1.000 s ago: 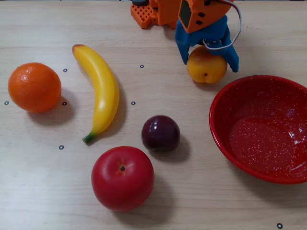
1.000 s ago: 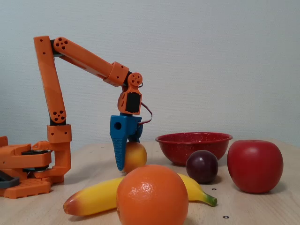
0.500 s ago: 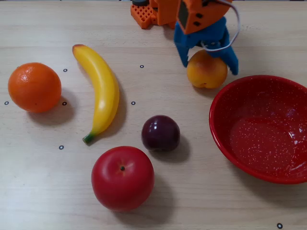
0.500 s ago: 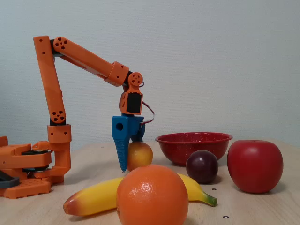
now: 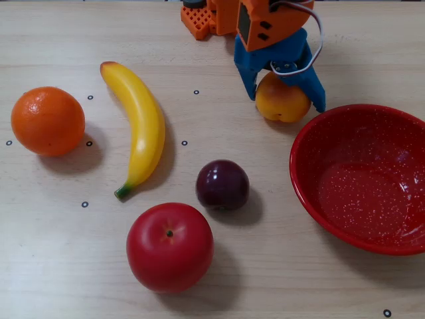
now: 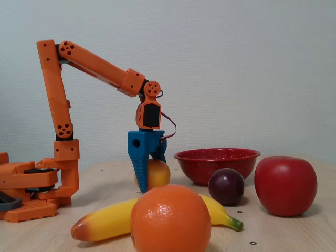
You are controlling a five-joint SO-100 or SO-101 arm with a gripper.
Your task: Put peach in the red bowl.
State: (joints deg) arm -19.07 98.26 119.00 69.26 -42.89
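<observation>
Round peach [image 5: 281,102], no long axis

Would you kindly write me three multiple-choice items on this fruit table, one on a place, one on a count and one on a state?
1. In the top-down fixed view, where is the peach?
A. Inside the red bowl
B. On the table just left of the red bowl's rim
C. Beside the orange

2. How many fruits are on the table?
A. Three
B. Four
C. Five

3. What is the gripper doing?
A. Its blue fingers straddle the peach
B. It is holding the banana
C. It is parked far from all the fruit

Answers:
1 B, since the peach sits on the wood, outside the rim.
2 C, counting peach, orange, banana, plum and apple.
3 A, since both fixed views show a finger on each side of the peach.
</observation>
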